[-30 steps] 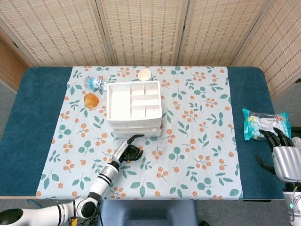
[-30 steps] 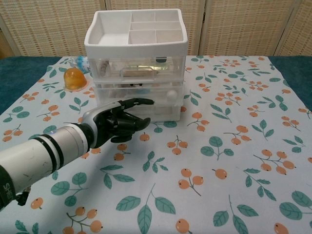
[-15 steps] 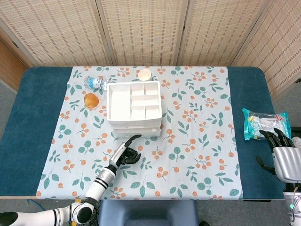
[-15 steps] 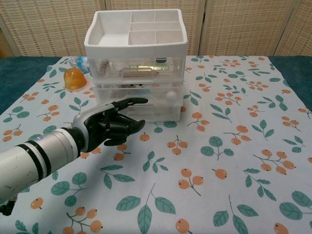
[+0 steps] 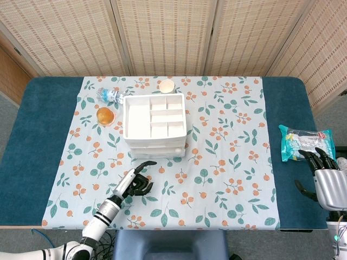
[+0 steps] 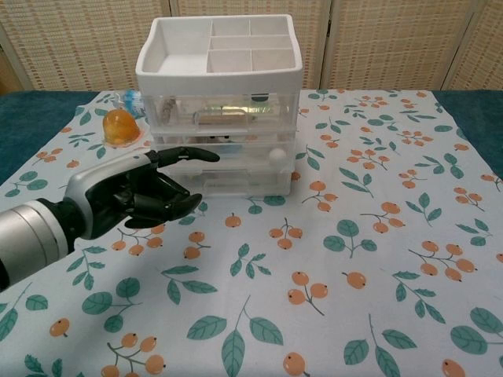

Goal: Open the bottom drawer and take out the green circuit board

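Left hand (image 6: 130,192) hovers off the front of the drawer unit (image 6: 220,110), toward the table's near edge, one finger stretched at it, the rest curled, holding nothing. Bottom drawer (image 6: 236,179) is closed; the green circuit board can't be made out. Right hand (image 5: 325,181) rests empty, fingers apart, at the right edge.

Orange jelly cup (image 5: 105,115), snack packet (image 5: 299,142)

No text, label or number is legible.
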